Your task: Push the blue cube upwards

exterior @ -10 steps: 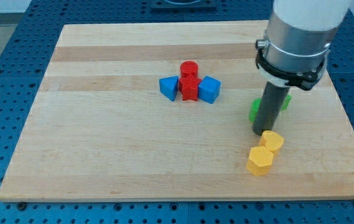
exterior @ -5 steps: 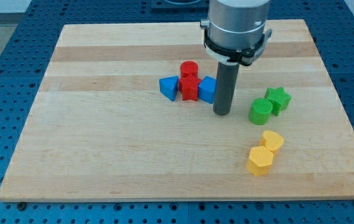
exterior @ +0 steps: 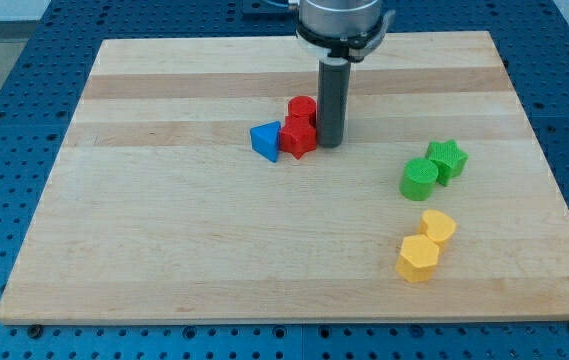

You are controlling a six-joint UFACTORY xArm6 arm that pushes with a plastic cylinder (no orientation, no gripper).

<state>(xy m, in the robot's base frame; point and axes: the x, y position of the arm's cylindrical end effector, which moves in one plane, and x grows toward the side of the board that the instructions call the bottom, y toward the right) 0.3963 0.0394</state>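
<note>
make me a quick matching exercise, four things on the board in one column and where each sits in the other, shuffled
Things:
1. my tip
2. blue triangular block
3. green star block
4. yellow hexagonal block

Places:
A. nearest the view's bottom
B. the view's left end of the central cluster
C. just to the view's right of the red blocks
D. farthest toward the view's right

Pairs: 1-C, 2-B, 3-D, 4-A

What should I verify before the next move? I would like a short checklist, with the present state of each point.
1. Blue cube in sight: not ok; it does not show, perhaps hidden behind the rod.
2. My tip located: ok, just right of the lower red block.
3. Tip touching that block: cannot tell.
4. Blue triangular block apart from the tip: ok.
5. Green blocks and yellow blocks away from the tip: ok.
</note>
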